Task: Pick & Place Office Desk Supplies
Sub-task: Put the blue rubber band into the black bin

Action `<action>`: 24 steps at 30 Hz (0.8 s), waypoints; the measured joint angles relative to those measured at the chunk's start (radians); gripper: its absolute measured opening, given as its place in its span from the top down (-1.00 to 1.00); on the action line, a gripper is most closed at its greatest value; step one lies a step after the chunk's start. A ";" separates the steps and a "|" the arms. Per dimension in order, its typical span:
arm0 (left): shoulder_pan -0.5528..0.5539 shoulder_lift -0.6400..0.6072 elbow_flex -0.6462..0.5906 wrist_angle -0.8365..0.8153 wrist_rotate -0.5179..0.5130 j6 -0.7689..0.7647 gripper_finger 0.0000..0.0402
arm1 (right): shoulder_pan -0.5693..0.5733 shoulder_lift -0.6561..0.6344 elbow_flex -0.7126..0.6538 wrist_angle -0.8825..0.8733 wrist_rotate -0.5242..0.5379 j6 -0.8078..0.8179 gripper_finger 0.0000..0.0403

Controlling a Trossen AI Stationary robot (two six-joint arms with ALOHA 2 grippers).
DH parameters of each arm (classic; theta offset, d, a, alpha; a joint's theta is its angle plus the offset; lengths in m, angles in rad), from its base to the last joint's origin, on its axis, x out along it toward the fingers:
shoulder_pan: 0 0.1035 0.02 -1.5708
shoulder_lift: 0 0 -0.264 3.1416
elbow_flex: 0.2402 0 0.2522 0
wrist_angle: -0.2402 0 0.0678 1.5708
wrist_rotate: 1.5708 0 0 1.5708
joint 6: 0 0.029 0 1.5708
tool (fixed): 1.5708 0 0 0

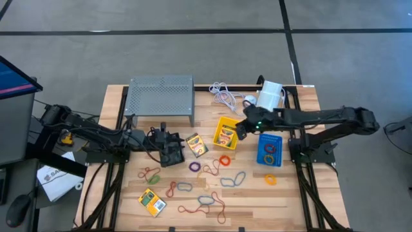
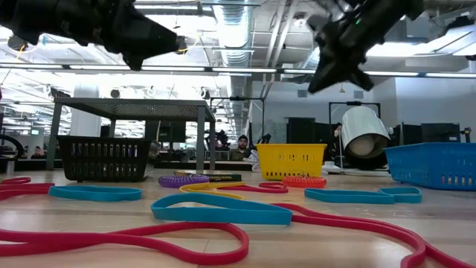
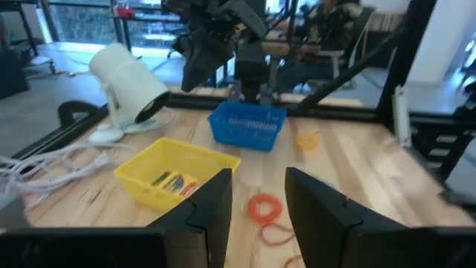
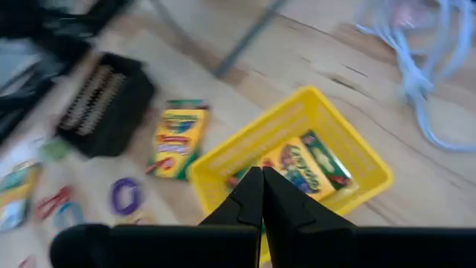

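Yellow slotted plastic bin (image 1: pixel 226 132) holds a flat crayon box (image 4: pixel 303 165).

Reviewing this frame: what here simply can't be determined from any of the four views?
- Black bin contents: high view, left end effector covers it; low view shows only its wall.
- Yellow bin near rim: right wrist view, shut right end effector hides it.

Even, bright overhead lighting; soft, short shadows on table (image 1: pixel 302 193). Low view backlit by ceiling strip lights (image 2: pixel 245 71), arms reduced to dark silhouettes, nearest rubber bands (image 2: pixel 223 210) soft. Right wrist view motion-blurred, crayon boxes (image 4: pixel 175 138) smeared. Left wrist view slightly soft toward edges.
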 joint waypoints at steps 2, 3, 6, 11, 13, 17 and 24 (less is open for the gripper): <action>0.000 0.000 0.012 0.013 0.006 -0.002 0.39 | 0.007 -0.057 0.000 -0.012 -0.031 -0.068 1.00; 0.000 0.004 0.024 0.016 0.007 -0.002 0.38 | 0.010 -0.085 0.000 -0.014 -0.044 -0.088 1.00; -0.001 0.036 0.073 0.009 0.022 -0.002 0.34 | 0.016 -0.169 0.000 -0.027 -0.098 -0.122 0.97; 0.002 0.137 0.231 -0.116 0.099 0.027 0.23 | 0.026 -0.301 0.000 -0.076 -0.211 -0.127 0.68; 0.002 0.190 0.304 -0.196 0.104 0.031 0.19 | 0.044 -0.349 0.000 -0.114 -0.223 -0.126 0.54; 0.002 0.293 0.431 -0.315 0.104 0.081 0.14 | 0.108 -0.438 0.000 -0.207 -0.184 -0.092 0.33; 0.002 0.450 0.566 -0.423 0.108 0.114 0.10 | 0.296 -0.523 0.000 -0.341 -0.028 0.001 0.27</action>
